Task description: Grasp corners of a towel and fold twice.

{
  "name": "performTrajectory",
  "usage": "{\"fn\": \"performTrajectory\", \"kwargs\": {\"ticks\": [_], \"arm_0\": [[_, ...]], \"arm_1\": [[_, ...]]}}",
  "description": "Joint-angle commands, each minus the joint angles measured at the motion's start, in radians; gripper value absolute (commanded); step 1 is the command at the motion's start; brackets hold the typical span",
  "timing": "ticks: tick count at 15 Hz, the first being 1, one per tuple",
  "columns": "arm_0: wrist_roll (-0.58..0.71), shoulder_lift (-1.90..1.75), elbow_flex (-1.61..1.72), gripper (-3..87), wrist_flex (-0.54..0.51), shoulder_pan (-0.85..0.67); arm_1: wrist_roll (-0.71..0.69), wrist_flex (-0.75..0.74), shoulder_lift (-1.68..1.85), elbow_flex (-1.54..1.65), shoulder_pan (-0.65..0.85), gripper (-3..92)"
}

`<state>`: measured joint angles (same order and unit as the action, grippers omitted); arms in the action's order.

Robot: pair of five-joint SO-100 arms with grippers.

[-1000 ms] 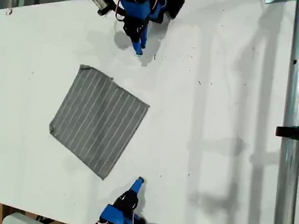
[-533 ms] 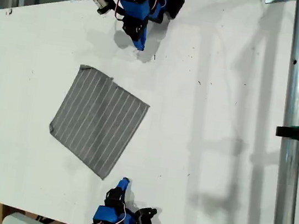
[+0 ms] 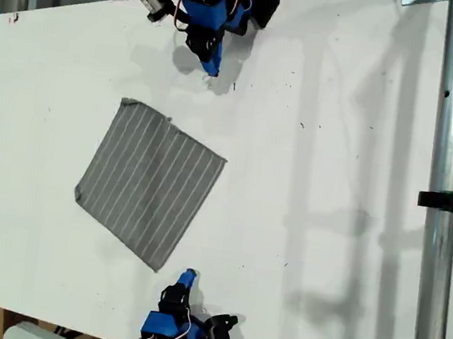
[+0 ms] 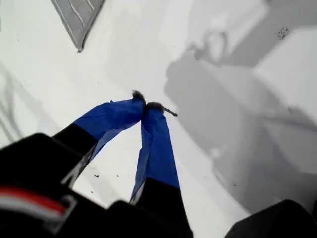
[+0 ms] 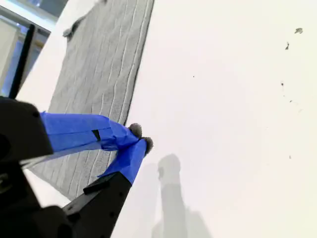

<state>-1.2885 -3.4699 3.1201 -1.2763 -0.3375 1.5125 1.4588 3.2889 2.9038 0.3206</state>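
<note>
Both my first claw [image 4: 150, 105] and my second claw [image 5: 140, 137] hover pinched shut and empty over the bare desk [image 3: 333, 193], each just off a corner of the flat, unfolded towel [image 3: 150, 182] mid-desk, seemingly poised to grasp.

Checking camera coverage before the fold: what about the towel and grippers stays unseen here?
- First wrist view: thin grey striped towel cut off by the picture's edge; one corner shows.
- Second wrist view: my second gripper covers part of the towel.
- Exterior view: both arms cut off by picture edges; which arm is first, unclear.
- Towel's underside: hidden everywhere.
</note>
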Motion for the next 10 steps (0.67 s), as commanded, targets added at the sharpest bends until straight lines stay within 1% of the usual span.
{"fn": "performTrajectory", "kwargs": {"ticks": [1, 3, 4, 6, 7, 8, 10], "arm_0": [[-0.014, -0.005, 0.0, -2.9, 0.006, 0.012], [-0.014, -0.005, 0.0, -2.9, 0.006, 0.012], [-0.015, -0.005, 0.0, -2.9, 0.006, 0.012], [-0.015, -0.005, 0.0, -2.9, 0.006, 0.012], [-0.018, -0.005, 0.0, -2.9, 0.005, 0.015], [-0.021, -0.005, 0.0, -2.9, 0.005, 0.018], [-0.026, -0.005, 0.0, -2.9, 0.002, 0.021]], "arm_1": [[-0.018, 0.002, -0.003, -0.035, -0.017, -0.2], [-0.081, -0.101, -0.049, -0.098, -0.038, -0.3], [-0.129, -0.176, -0.199, -0.192, -0.034, -0.3], [-0.259, -0.262, -0.664, -0.514, -0.034, -0.3], [-0.337, -0.273, -0.877, -0.707, -0.043, -0.3], [-0.397, -0.253, -1.074, -0.914, -0.051, -0.3], [-0.514, -0.164, -1.425, -1.31, -0.081, -0.3]]}}
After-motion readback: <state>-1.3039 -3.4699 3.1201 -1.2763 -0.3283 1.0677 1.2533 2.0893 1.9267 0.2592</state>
